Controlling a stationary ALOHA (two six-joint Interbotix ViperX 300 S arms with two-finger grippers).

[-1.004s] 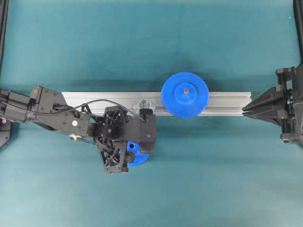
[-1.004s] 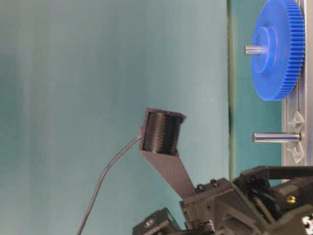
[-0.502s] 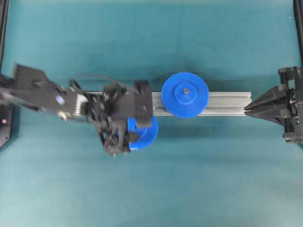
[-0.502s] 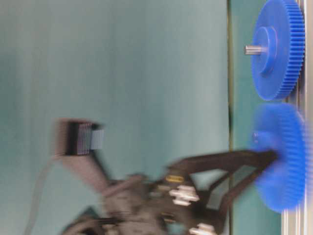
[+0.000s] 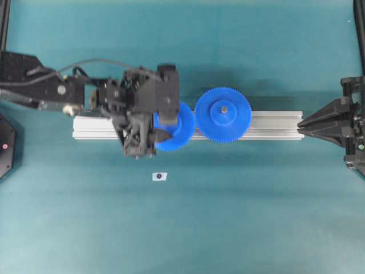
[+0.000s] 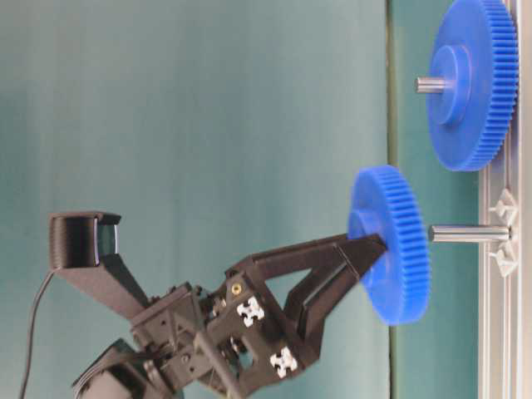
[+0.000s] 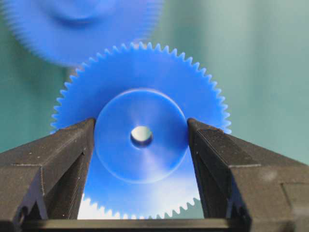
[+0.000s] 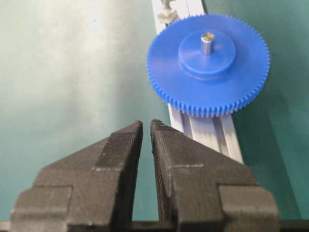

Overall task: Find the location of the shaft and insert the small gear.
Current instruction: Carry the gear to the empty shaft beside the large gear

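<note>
Here left end effector (image 7: 141, 164) clamped on small gear (image 7: 140, 130) hub, no legible writing; right end effector (image 8: 146, 133) clenched, empty

Lighting even and diffuse, fairly bright, no hard shadows. Overhead view sharp except the blurred left arm; soft shadow under the rail (image 5: 268, 137) and the left arm. Table-level view a bit soft/grainy, backdrop w/ faint vertical banding. Left wrist cam: small gear (image 7: 141, 130) in focus, larger gear (image 7: 82, 24) behind it blurred. Right wrist cam: pale glare patch on mat (image 8: 82, 72), fingers (image 8: 120, 159) slightly soft.
</note>
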